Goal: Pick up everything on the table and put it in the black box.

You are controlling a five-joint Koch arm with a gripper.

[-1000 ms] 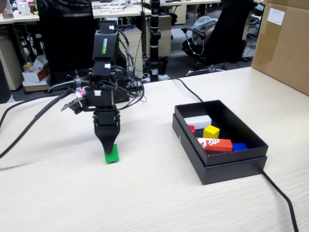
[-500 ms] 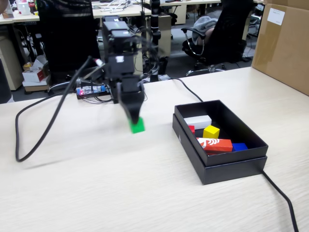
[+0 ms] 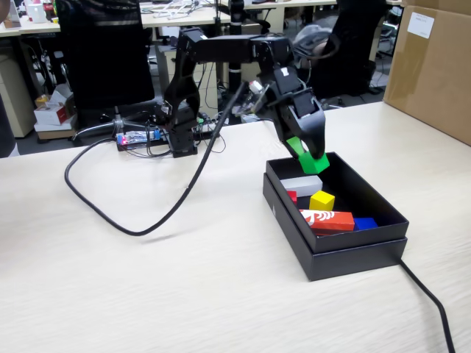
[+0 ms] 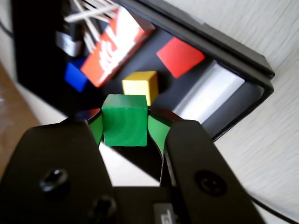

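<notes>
State of progress near the end of the clearing task. The black gripper (image 4: 125, 128) of the hobby arm is closed to the width of the small green cube (image 4: 124, 119), which sits pinched between the green-lined inner faces of the two jaws; in the fixed view the gripper (image 3: 313, 158) hangs over the far wall of the shallow matte black cardboard box (image 3: 353, 254), with the cube held above the box's interior and not touching the floor. Inside the box, the small yellow cube (image 3: 321, 200) and the small red cube (image 4: 180, 56) already lie on the bottom, the red one largely hidden in the fixed view behind the left wall. Other contents share the box: a long red-and-white carton (image 3: 328, 220), a white block (image 3: 302, 184) against the far wall, and a blue cube (image 3: 365, 223) beside the carton. The pale wood-grain laminate table (image 3: 147, 287) shows no further cube in either view; only a black cable (image 3: 147, 220) crosses it, and a big brown cardboard carton (image 3: 430, 66) stands at the right edge of the fixed view. Judged from this arrangement, three of four cubes are delivered and the last is in transit; what remains is to open the jaws so the green cube drops in, then lift the arm clear.
</notes>
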